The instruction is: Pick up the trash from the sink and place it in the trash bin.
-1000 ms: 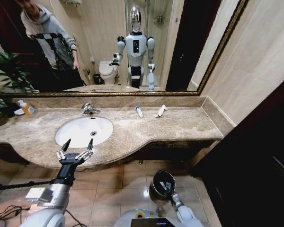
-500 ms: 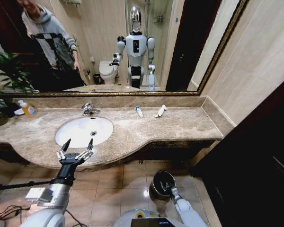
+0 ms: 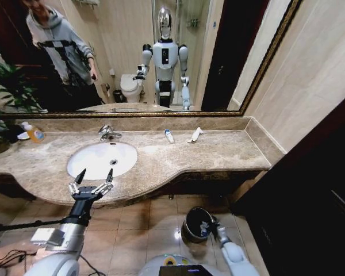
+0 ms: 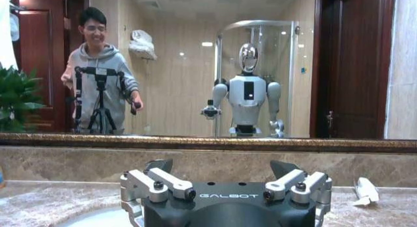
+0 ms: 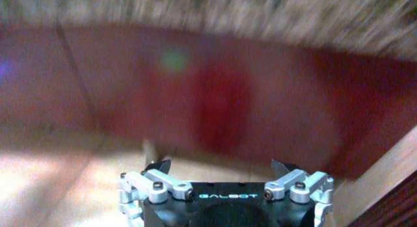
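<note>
The white oval sink (image 3: 98, 161) looks bare inside. Two pieces of trash lie on the marble behind it to the right: a white tube with a blue end (image 3: 169, 135) and a white sachet (image 3: 195, 134), which also appears as the sachet (image 4: 364, 190) in the left wrist view. My left gripper (image 3: 92, 181) (image 4: 221, 166) hangs open and holding nothing just in front of the sink's front rim. Down on the floor stands the black trash bin (image 3: 192, 218). My right gripper (image 3: 213, 228) (image 5: 220, 167) is at the bin's right rim, open, nothing between its fingers.
A chrome faucet (image 3: 108, 133) stands behind the basin. A bottle with a yellow-orange label (image 3: 33, 134) and a plant (image 3: 6, 92) sit at the far left. The brown marble countertop (image 3: 230, 149) overhangs a dark cabinet front (image 5: 221, 105). A dark wall panel closes the right side.
My right arm has swung to the right, carrying its gripper from over the bin's opening to the bin's right rim. The left arm has stayed still.
</note>
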Robot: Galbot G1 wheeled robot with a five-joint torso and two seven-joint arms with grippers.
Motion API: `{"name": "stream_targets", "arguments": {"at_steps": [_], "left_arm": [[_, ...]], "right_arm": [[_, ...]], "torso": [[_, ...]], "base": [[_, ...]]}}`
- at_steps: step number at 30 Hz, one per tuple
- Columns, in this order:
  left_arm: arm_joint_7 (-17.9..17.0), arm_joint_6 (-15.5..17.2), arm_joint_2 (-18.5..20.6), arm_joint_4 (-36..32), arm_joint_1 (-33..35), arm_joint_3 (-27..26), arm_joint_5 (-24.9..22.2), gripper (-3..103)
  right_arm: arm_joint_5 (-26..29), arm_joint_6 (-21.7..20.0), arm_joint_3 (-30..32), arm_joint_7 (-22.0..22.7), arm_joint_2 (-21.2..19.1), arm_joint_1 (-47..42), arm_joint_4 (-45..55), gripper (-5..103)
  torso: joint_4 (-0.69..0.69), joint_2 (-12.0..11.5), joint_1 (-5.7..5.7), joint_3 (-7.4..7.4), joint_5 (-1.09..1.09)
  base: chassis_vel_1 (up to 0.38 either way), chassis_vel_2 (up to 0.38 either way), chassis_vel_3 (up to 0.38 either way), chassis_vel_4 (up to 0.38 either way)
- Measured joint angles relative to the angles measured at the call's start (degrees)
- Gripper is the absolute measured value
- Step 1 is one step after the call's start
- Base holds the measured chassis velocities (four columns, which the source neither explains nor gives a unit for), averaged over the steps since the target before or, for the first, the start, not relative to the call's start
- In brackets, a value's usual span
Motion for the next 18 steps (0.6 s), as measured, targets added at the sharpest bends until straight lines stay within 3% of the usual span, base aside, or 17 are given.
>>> {"name": "stream_targets", "arguments": {"at_steps": [4,8,12,18], "left_arm": [[0.0,0.0,0.0,0.0,0.0,0.0,0.0,100],[0.0,0.0,0.0,0.0,0.0,0.0,0.0,100],[0.0,0.0,0.0,0.0,0.0,0.0,0.0,100],[0.0,0.0,0.0,0.0,0.0,0.0,0.0,100]], "right_arm": [[2.4,-2.3,3.2,1.7,0.3,-3.2,9.7,100],[3.1,-3.9,5.5,8.5,1.8,-9.4,21.9,100],[3.4,-4.6,7.2,11.6,3.7,-15.2,32.6,100],[6.5,-6.2,8.7,11.1,2.9,-16.6,46.4,100]], "torso": [[0.02,0.0,0.00,0.00,-0.02],[0.01,0.0,0.00,0.00,-0.01],[0.00,0.0,0.00,0.00,-0.02],[0.01,0.0,0.00,0.00,-0.03]], "base": [[0.000,0.000,0.000,0.000],[0.000,0.000,0.000,0.000],[0.000,0.000,0.000,0.000],[0.000,0.000,0.000,0.000]]}}
